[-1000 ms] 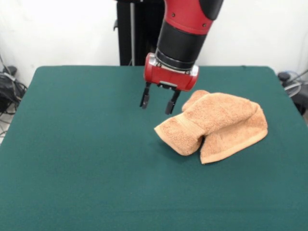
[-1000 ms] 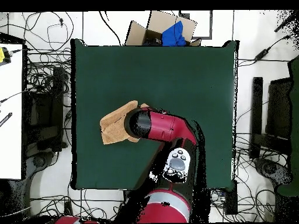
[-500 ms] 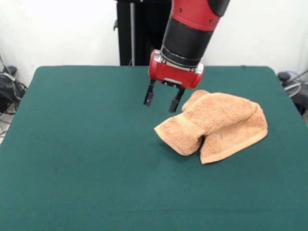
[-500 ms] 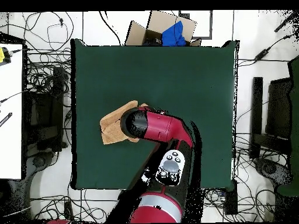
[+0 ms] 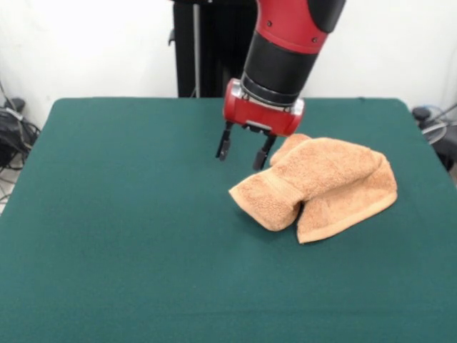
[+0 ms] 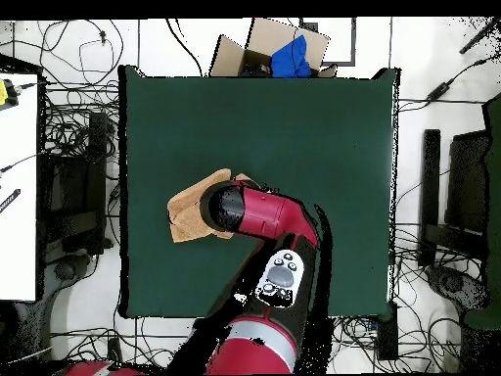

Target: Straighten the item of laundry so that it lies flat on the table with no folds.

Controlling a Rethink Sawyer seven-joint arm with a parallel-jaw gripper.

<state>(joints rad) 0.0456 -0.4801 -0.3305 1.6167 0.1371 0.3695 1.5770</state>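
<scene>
Tool (image 5: 244, 151) fingers are hanging spread apart, pinching nothing, with the dark green counter (image 5: 128, 229) showing between them and below their tips. In the front view the tool is pointing down, tilted slightly toward the lower left, from a red wrist block under the black and red arm (image 5: 285, 50), which is coming in from twelve o'clock. One finger is sitting just beside the far left edge of the light-orange towel (image 5: 321, 187); whether it is touching the cloth cannot be told. From the tool, the towel is lying toward four o'clock, bunched and folded over itself on the counter: a thick rolled lobe is pointing toward eight o'clock, a flatter flap with a hemmed border is lying under it toward five o'clock, and a rounded hump is rising toward the right. In the overhead view the arm (image 6: 259, 211) is covering the tool and part of the towel (image 6: 188, 213), which is peeking out at the arm's nine o'clock, left of the counter's (image 6: 294, 117) middle. Beyond the counter's twelve o'clock edge a cardboard box (image 6: 264, 44) holding blue cloth is sitting among floor cables.
</scene>
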